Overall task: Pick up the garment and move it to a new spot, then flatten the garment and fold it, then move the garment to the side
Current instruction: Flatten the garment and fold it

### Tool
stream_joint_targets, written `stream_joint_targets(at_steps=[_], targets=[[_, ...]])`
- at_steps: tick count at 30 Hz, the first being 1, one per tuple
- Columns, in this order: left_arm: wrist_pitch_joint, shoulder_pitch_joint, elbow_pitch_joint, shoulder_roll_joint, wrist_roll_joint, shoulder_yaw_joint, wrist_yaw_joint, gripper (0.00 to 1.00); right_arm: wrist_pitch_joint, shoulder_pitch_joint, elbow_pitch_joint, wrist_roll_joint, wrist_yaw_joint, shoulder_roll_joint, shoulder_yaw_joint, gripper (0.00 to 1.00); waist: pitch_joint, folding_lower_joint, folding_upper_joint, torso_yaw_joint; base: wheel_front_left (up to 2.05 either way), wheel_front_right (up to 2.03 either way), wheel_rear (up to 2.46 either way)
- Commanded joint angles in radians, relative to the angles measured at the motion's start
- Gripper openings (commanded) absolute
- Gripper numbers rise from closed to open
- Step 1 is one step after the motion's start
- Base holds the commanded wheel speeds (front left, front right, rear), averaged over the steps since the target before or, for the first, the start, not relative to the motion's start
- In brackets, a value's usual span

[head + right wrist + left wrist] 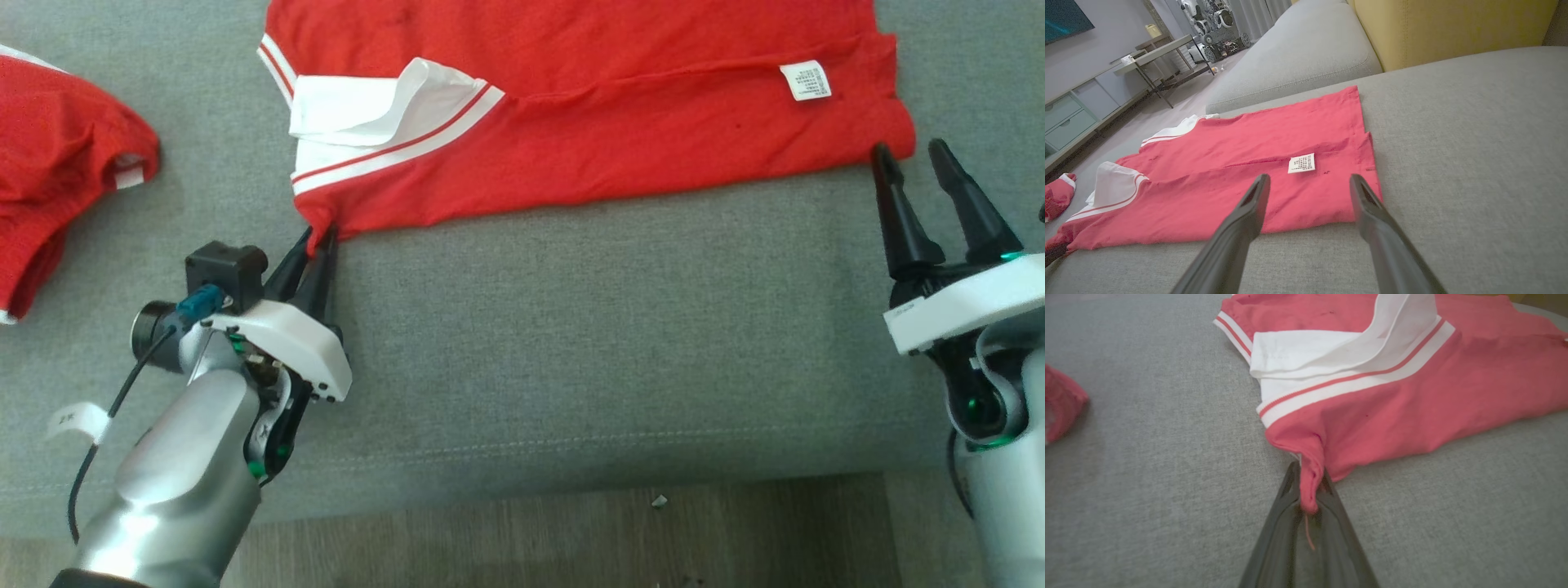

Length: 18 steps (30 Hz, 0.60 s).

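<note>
The red garment [620, 122] runs off the head view's top edge, so its upper part is anyone's guess. The other red piece [57, 163] gets chopped at the left edge. The white label [806, 81] has print too tiny to read. Up close the left fingers [1281, 506] are blurry, tips buried in bunched cloth.

Head camera high, steeply down on sofa seat [571, 351]. Wrist cameras low, close, forward; all share red garment [620, 131].
</note>
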Motion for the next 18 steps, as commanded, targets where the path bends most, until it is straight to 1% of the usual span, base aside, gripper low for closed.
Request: stream_joint_targets(at_steps=[1, 7, 8, 11, 14, 18], targets=[[0.006, -0.025, 0.001, 0.027, -0.005, 0.028, -0.004, 0.00, 0.008, -0.015, -0.021, 0.002, 0.007, -0.018, 0.004, 1.00, -0.001, 0.0000, -0.0001, 0.002, 0.00, 0.00, 0.00], [0.001, -0.033, 0.016, 0.028, -0.011, 0.024, -0.023, 0.00, 0.076, -0.079, 0.078, -0.007, 0.007, -0.018, -0.050, 1.00, -0.011, 0.0000, -0.0001, 0.014, 0.00, 0.00, 0.00], [-0.001, -0.035, 0.018, 0.026, -0.015, 0.025, -0.026, 0.00, 0.102, -0.111, 0.130, 0.002, 0.007, -0.016, -0.065, 1.00, -0.013, 0.0000, -0.0001, 0.020, 0.00, 0.00, 0.00], [-0.005, -0.038, 0.020, 0.020, -0.027, 0.031, -0.036, 0.00, 0.133, -0.161, 0.213, -0.023, 0.007, -0.026, -0.079, 1.00, -0.011, 0.0000, -0.0001, 0.029, 0.00, 0.00, 0.00], [-0.008, -0.047, 0.025, 0.016, -0.027, 0.028, -0.043, 0.00, 0.192, -0.201, 0.288, -0.016, 0.007, -0.017, -0.080, 1.00, -0.005, 0.0000, -0.0001, 0.040, 0.00, 0.00, 0.00], [-0.009, -0.065, 0.029, 0.014, -0.022, 0.023, -0.048, 0.00, 0.274, -0.234, 0.351, -0.006, 0.007, -0.030, -0.056, 1.00, 0.005, 0.0000, -0.0001, 0.050, 0.00, 0.00, 0.00]])
